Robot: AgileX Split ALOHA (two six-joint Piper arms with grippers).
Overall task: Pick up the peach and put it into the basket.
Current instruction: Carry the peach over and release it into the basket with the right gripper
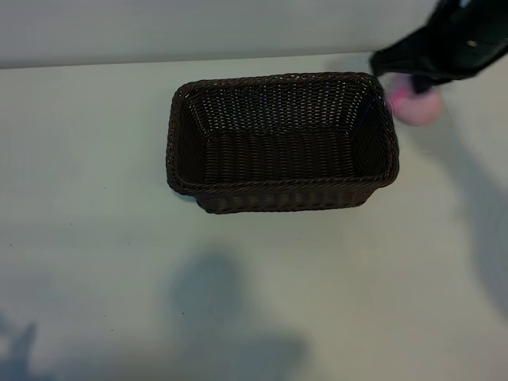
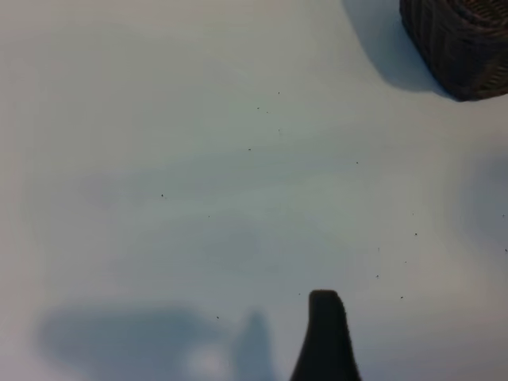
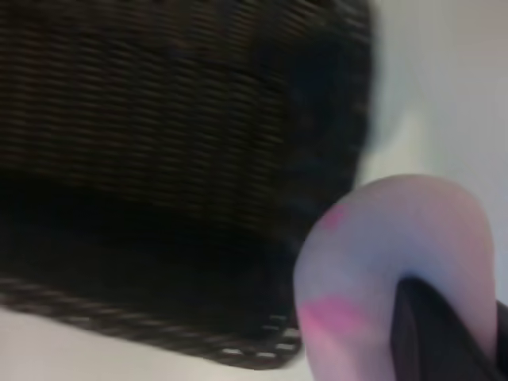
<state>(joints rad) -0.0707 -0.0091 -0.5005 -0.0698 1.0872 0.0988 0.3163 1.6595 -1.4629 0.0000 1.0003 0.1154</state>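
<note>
The pick-up looks done: the right tool (image 1: 406, 89), at the upper right of the exterior view, is closed narrowly on the peach (image 1: 414, 106), and the fruit sits under the dark arm just beside the right end of the basket (image 1: 282, 143), outside its rim. In the right wrist view the peach (image 3: 397, 270) fills the lower right of the frame with a dark fingertip (image 3: 432, 333) pressed against it, and the basket's woven inside fills the left and centre close behind. Whether the fruit is already clear of the desk (image 1: 95, 238) cannot be told from these pictures, though the grip looks firm.

What is left, by my judgement, is the second half of the task: carrying the peach over the braided rim and letting it go inside. The basket's inside shows nothing in it, so no drop has been made.

The left tool is out of the exterior view; in its own wrist view only one dark fingertip (image 2: 325, 341) shows at the bottom edge over bare desk, with a corner of the basket (image 2: 464, 44) at the upper right. Its jaws stand wide and hold nothing.

Count: one peach, one basket, two tools, of which only the right one is at work.
</note>
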